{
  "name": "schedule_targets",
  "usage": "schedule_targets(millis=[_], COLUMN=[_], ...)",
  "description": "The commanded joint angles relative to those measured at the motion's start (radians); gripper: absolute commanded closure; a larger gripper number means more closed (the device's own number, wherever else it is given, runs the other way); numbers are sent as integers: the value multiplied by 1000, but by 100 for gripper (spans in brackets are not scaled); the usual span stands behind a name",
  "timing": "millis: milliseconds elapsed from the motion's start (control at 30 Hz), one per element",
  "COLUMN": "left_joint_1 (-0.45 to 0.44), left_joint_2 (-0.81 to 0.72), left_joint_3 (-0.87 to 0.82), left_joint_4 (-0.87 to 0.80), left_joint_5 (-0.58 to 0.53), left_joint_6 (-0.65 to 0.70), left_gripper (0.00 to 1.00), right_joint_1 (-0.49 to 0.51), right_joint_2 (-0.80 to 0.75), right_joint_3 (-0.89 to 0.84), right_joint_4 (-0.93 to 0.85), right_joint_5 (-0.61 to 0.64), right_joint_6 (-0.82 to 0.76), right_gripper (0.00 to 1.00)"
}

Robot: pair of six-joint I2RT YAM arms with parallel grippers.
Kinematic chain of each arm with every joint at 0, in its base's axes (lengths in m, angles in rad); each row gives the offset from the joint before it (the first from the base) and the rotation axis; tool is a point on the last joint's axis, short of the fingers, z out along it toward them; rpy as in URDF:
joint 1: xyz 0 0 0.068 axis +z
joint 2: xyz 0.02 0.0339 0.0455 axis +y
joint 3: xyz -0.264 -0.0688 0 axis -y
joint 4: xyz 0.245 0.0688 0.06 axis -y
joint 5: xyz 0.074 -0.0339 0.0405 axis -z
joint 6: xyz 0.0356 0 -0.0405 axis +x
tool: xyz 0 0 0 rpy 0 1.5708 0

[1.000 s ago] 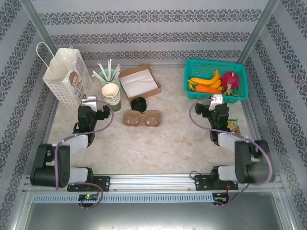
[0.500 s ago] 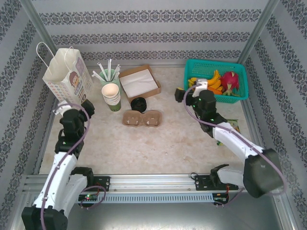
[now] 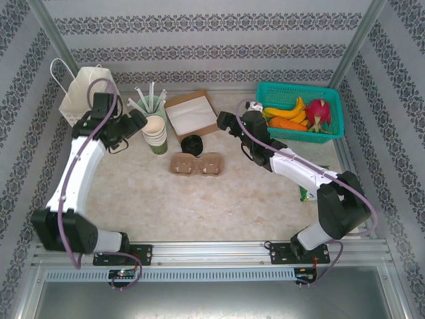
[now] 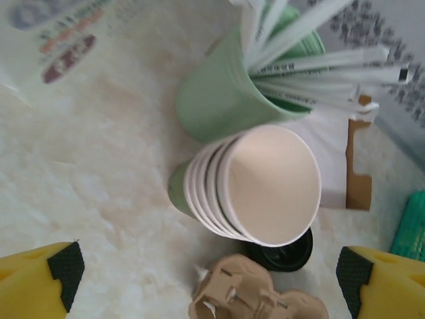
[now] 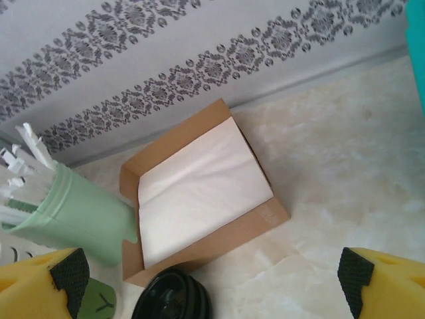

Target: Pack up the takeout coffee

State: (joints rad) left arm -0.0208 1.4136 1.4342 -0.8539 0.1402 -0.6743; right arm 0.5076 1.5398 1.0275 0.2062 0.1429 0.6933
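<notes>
Marble-look table carries the takeout coffee ungripped, left gripper and right gripper gaping empty: probably the reach, next straddle its sides.

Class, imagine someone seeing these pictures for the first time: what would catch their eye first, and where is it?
The teal plastic basket of bright fruit at the far right stands out first. Next comes the stack of lidless cream-rimmed paper cups, left of centre beside a mint-green holder of white straws. Near the stack sits the small black plastic cup lid.
</notes>
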Motion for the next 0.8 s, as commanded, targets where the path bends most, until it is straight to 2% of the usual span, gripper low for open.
schedule_targets(millis=[0,267,500,767], left_joint_1=[-32,-54,-54,-54], left_joint_2=[118,308,398,420], left_joint_3=[144,327,380,378], left_joint_4=[-214,-290,-300,-280], left_joint_5=[45,-51,-63,-76], left_joint_6=[145,256,274,270], left_gripper=[9,37,53,72], right_joint_1=[-17,-30,-34,-34], right_joint_2=[31,69,84,85], right_joint_3=[32,46,66,91], right_joint_4=[-60,-112,-144,-184], right_joint_5=[-91,-150,-163,-151], right_joint_6=[94,123,132,118], right_gripper=[2,2,2,2])
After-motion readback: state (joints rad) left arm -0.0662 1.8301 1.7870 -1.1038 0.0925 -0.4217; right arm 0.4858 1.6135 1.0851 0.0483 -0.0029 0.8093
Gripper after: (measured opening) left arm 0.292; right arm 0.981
